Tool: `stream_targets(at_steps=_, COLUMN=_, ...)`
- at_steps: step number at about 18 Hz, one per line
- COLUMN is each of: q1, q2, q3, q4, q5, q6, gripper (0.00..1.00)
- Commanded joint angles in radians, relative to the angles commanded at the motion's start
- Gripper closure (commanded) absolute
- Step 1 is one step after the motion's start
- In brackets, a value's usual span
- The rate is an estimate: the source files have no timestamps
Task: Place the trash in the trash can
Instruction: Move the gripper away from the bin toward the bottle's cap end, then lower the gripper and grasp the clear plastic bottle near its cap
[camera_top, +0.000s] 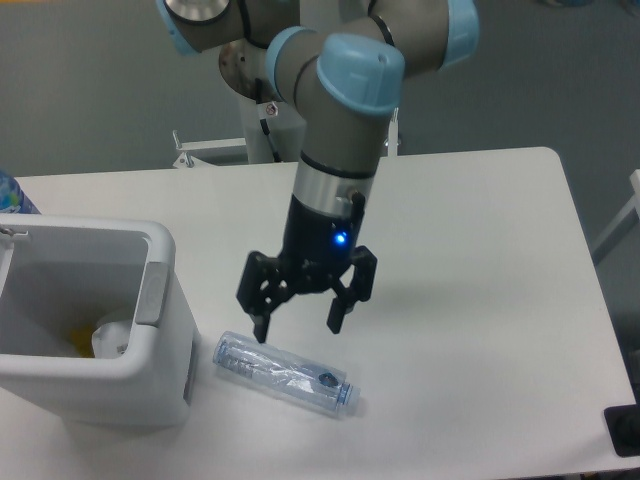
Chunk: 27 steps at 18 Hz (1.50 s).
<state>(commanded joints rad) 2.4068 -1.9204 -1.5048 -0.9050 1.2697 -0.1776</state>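
White table (470, 260), rounded corner at far right. On it, at the left edge: white trash can (160, 355), thick rounded rim, grey tab on the side facing the bottle. Just right of the trash can, lying flat on the tabletop: crushed clear plastic bottle (285, 372), base close to the bin's lower wall but apart from it, capped neck pointing away from the bin toward the near edge, bluish label near the neck. Behind the trash can, at the far left border: a blue-and-white thing (12, 195), mostly cut off, not identifiable.
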Motion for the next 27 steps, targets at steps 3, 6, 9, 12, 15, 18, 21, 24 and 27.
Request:
stream_targets(at_steps=3, q1=-0.002, q2=-0.032, q3=0.009, q4=0.002, q5=0.048, q6=-0.060, gripper=0.00)
stream_targets(at_steps=6, q1=-0.002, q2=-0.061, q3=0.005, q4=-0.002, q5=0.077, q6=-0.101, gripper=0.00)
stream_targets(at_steps=9, q1=-0.002, q2=-0.109, q3=0.006, q4=-0.002, q5=0.129, q6=-0.163, gripper=0.00)
stream_targets(at_steps=12, q1=-0.003, q2=-0.161, q3=0.014, q4=-0.002, q5=0.180, q6=-0.195, gripper=0.00)
stream_targets(at_steps=15, q1=-0.005, q2=-0.201, q3=0.029, q4=-0.002, q5=0.189, q6=-0.230, gripper=0.00)
stream_targets(at_steps=18, q1=-0.006, q2=-0.247, q3=0.054, q4=-0.002, q5=0.220, q6=-0.273, gripper=0.00)
stream_targets(at_steps=21, q1=-0.015, q2=-0.295, q3=0.092, q4=-0.002, q5=0.258, q6=-0.322, gripper=0.00)
stream_targets(at_steps=24, q1=-0.028, q2=-0.321, q3=0.094, q4=-0.002, q5=0.284, q6=-0.341, gripper=0.01)
stream_targets(at_steps=27, q1=-0.044, q2=-0.341, q3=0.094, q4=-0.002, q5=0.303, q6=-0.344, gripper=0.01)
